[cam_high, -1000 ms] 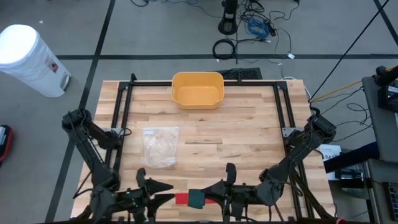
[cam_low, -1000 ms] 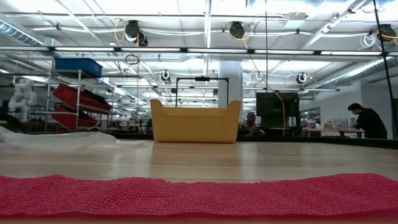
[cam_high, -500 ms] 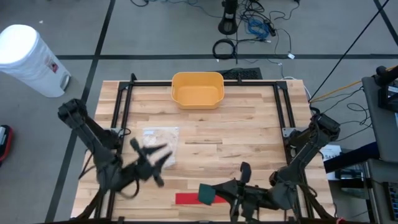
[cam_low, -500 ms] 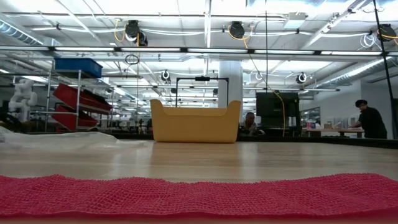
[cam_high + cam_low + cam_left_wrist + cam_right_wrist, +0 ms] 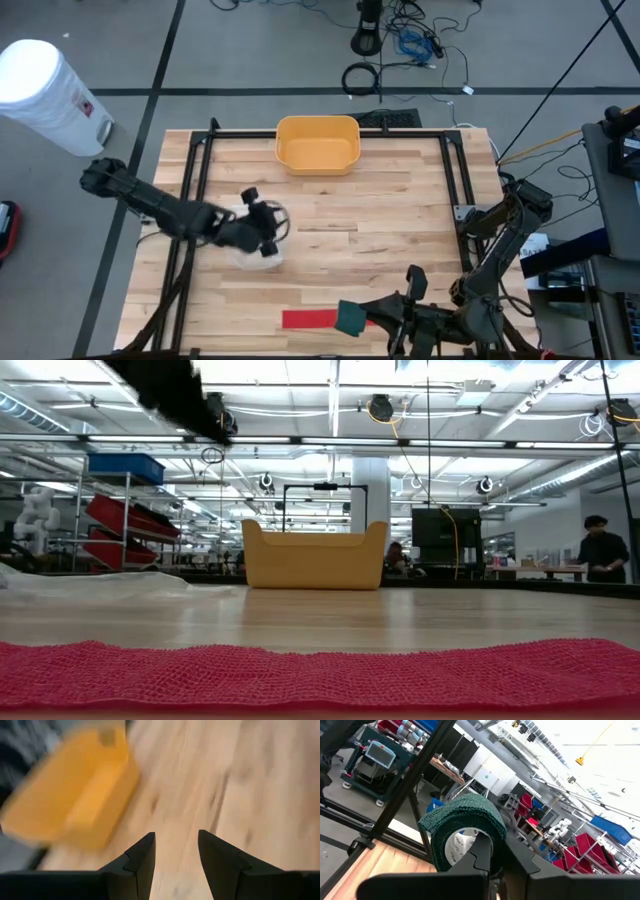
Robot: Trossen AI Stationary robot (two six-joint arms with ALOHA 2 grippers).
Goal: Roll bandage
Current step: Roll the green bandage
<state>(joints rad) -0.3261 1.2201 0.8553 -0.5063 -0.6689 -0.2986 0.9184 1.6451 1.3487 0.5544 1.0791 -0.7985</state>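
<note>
A red bandage strip [image 5: 305, 319] lies flat along the table's near edge and fills the bottom of the low view [image 5: 320, 672]. My right gripper [image 5: 352, 318] is shut on a dark green bandage roll [image 5: 465, 817] with a white core, at the strip's right end. My left gripper [image 5: 268, 222] is open and empty over a clear plastic bag [image 5: 250, 258] at mid-table left. In the left wrist view its fingers [image 5: 176, 850] point at bare wood, to the right of the yellow bin. My right gripper holds the green roll by its lower part [image 5: 470, 847], coming level from the table's right side. A finger [image 5: 484, 854] stands in front of the white core and hides the place of contact. The roll stands up above the fingers.
A yellow bin [image 5: 281, 140] stands at the middle of the table's far edge and also shows in the low view [image 5: 313, 555]. A black frame [image 5: 200, 160] runs along the table's left, far and right sides. Bare wood lies between the bag and the right rail.
My left gripper has swung down from the table's near edge and gone toward the far edge and right, ending over the plastic bag. My right gripper has gone toward the table's right edge with the green roll, and more of the red strip shows.
</note>
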